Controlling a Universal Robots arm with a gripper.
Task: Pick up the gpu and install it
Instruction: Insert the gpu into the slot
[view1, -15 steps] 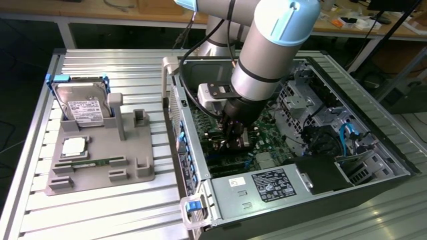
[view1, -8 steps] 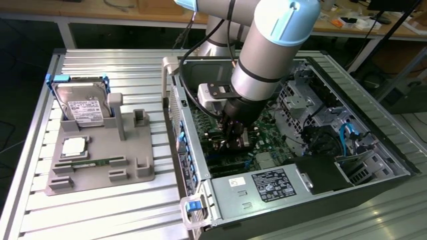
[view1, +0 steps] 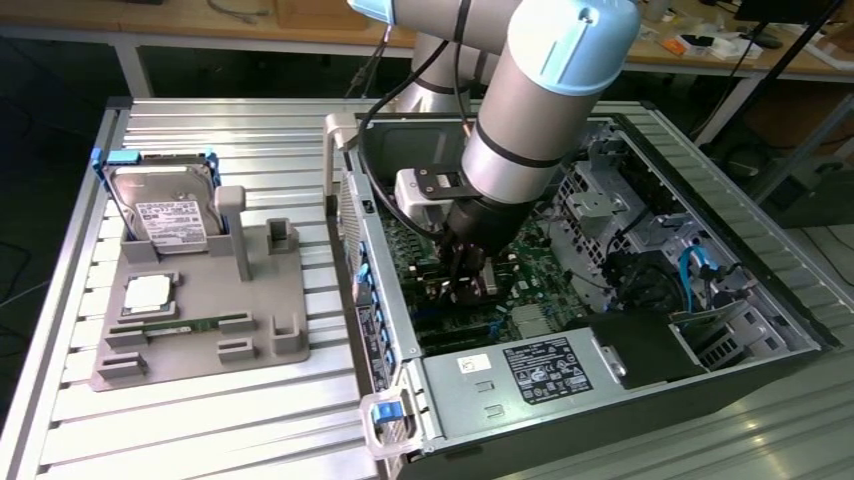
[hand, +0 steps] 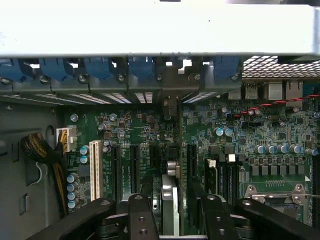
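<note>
In the exterior view, a ribbed metal bench (view1: 200, 420) is seen carrying a grey fixture tray (view1: 200, 345) and an open computer case (view1: 747, 300); wooden tables (view1: 267, 25) are seen behind. The gripper (view1: 461, 285) is lowered over the motherboard (view1: 534, 315).

In the wrist view, the gpu (hand: 170, 200) is seen edge-on, upright in a motherboard slot, between the gripper's (hand: 172, 212) parted jaws; contact cannot be told.
</note>
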